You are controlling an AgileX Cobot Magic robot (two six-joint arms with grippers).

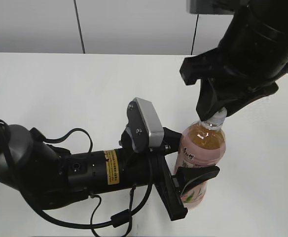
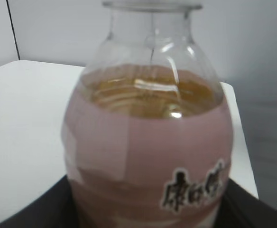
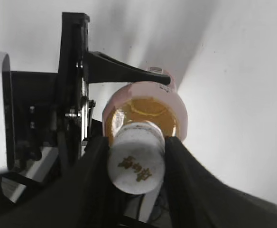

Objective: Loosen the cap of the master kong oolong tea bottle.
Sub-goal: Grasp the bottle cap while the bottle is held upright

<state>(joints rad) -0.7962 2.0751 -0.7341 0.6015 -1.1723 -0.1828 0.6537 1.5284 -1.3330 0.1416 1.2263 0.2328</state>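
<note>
The master kong oolong tea bottle (image 1: 205, 143) stands upright on the white table, amber tea above a pink label. My left gripper (image 1: 186, 158) is shut on its labelled body, one finger on each side. In the left wrist view the bottle (image 2: 148, 142) fills the frame, with dark fingers (image 2: 29, 209) at its lower edges. My right gripper (image 1: 214, 116) comes down from above and hides most of the cap there. In the right wrist view the white cap (image 3: 136, 164) with its gold logo sits between the two dark fingers (image 3: 93, 180), which press against its sides.
The white table (image 1: 60, 89) stretches left and back to a grey wall. My left arm's body and cables (image 1: 85, 173) lie across the front left. The right arm's bulk (image 1: 252, 54) hangs over the back right.
</note>
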